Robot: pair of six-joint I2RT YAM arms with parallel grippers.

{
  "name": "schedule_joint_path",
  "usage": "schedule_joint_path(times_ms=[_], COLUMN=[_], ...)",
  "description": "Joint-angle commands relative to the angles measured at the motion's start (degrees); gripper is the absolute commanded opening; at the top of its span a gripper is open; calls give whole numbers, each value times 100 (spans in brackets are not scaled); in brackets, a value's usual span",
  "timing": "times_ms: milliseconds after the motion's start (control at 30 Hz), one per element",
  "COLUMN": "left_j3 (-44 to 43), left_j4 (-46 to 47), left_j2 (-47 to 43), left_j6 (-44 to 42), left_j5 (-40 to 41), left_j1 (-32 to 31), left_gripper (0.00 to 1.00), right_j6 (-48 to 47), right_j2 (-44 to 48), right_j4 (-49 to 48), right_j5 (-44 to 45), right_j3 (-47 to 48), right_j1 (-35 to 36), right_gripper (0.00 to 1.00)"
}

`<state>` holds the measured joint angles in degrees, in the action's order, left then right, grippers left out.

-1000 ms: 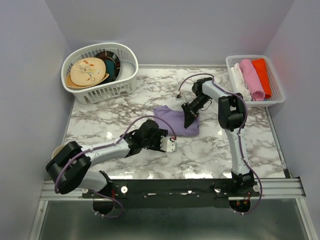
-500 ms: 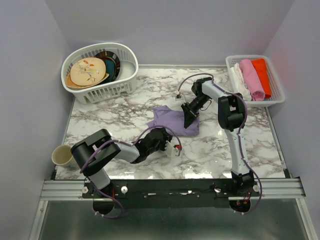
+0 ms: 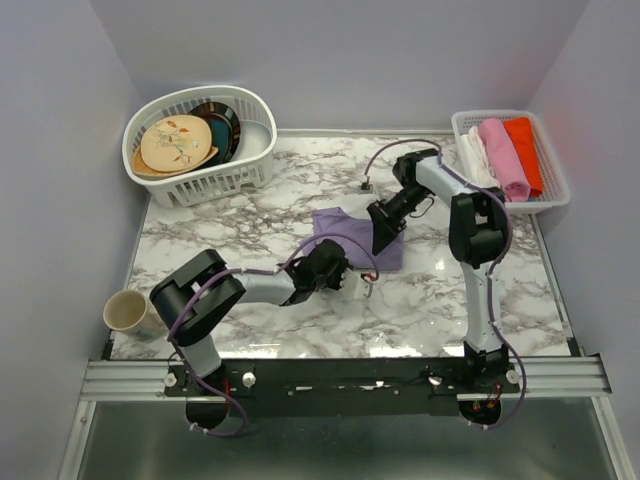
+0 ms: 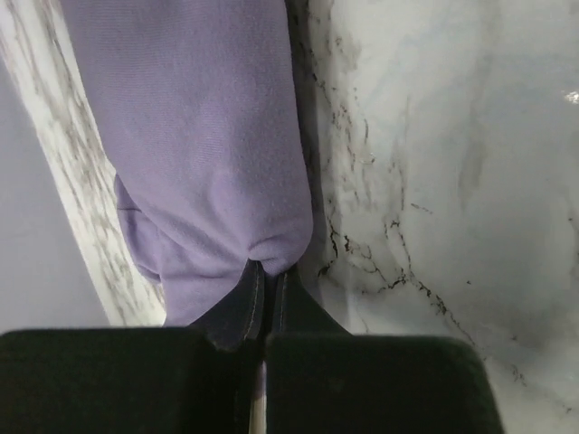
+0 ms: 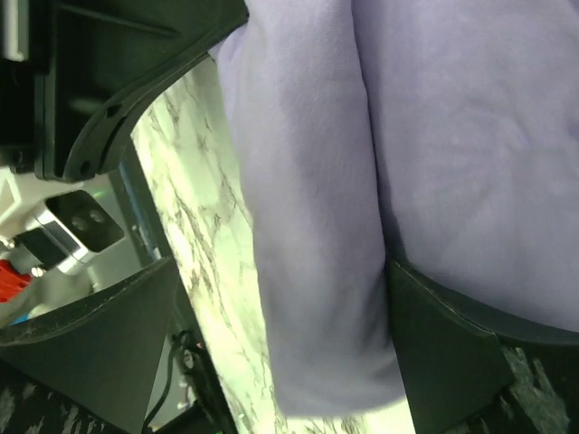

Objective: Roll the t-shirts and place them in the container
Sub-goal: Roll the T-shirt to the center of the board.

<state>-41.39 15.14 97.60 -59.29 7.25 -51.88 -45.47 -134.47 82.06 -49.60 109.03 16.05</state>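
Note:
A lavender t-shirt (image 3: 345,232) lies folded into a small bundle in the middle of the marble table. My left gripper (image 3: 356,281) is at its near edge, shut on a pinch of the cloth; in the left wrist view the two fingers (image 4: 242,303) stand together with the t-shirt (image 4: 199,136) bulging just past their tips. My right gripper (image 3: 385,226) sits on the shirt's far right side, open. In the right wrist view a rolled fold of the t-shirt (image 5: 308,226) lies between its wide-set fingers (image 5: 443,348), with marble showing beside the left one.
A white basket (image 3: 255,168) with patterned plates stands at the back left. A white tray basket (image 3: 555,195) at the back right holds rolled pink, orange and white cloth. A cup (image 3: 125,312) stands at the near left edge. My right wrist camera shows behind the shirt.
My left gripper moved right to the shirt's near edge and shut on it. My right gripper let go and opened wide. The shirt shifted slightly right.

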Motion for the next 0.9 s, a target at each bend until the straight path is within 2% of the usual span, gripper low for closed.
schedule_joint_path(times_ms=[0, 33, 67, 100, 133, 233, 267, 300, 367, 433, 500, 633, 700, 867], left_j3=[-658, -782, -879, -1124, -1248, -1626, -1688, -1802, -1899, -2057, -2206, -2400, -2531, -2568], left_j4=[-1994, -2232, -2574, -2821, -3049, -3648, -3797, -3903, -4053, -4185, -4326, -4589, -4774, -4880], left_j2=[-198, -198, -180, -171, -145, -40, -31, -5, 31, 101, 145, 268, 329, 391], left_j6=[734, 830, 909, 928, 928, 1059, 1077, 1086, 1103, 1130, 1200, 1278, 1297, 1305], left_j5=[-1241, -1400, -1497, -1924, -2111, -2516, -2587, -2631, -2798, -2956, -3106, -3466, -3738, -3836], left_j1=[344, 449, 503, 581, 669, 872, 933, 960, 1021, 1074, 1162, 1285, 1347, 1391], left_gripper=[0, 0, 0, 0, 0, 0, 0, 0, 0, 0, 0, 0, 0, 1], right_j6=[-84, -102, -128, -233, -277, -742, -926, -1276, -1437, -1578, -1466, -1315, -1411, -1648], right_j2=[1324, 2076, 2483, 2870, 3770, 4971, 5662, 5974, 6684, 6873, 6804, 6584, 6443, 6074], right_j4=[-979, -1582, -1945, -2314, -3135, -4605, -4916, -5206, -6173, -6709, -6974, -7704, -7819, -8153], right_j5=[197, 197, 223, 328, 363, 618, 758, 1064, 1294, 1523, 1978, 2192, 2253, 2297], right_j3=[-828, -1136, -1948, -2382, -2804, -4702, -5090, -5877, -6497, -7033, -7159, -7291, -7352, -7458], right_j1=[-506, -533, -533, -524, -533, -411, -306, -17, 283, 705, 1108, 1277, 1339, 1409], right_gripper=[100, 100, 100, 100, 100, 100, 100, 100, 100, 100, 100, 100, 100, 100])
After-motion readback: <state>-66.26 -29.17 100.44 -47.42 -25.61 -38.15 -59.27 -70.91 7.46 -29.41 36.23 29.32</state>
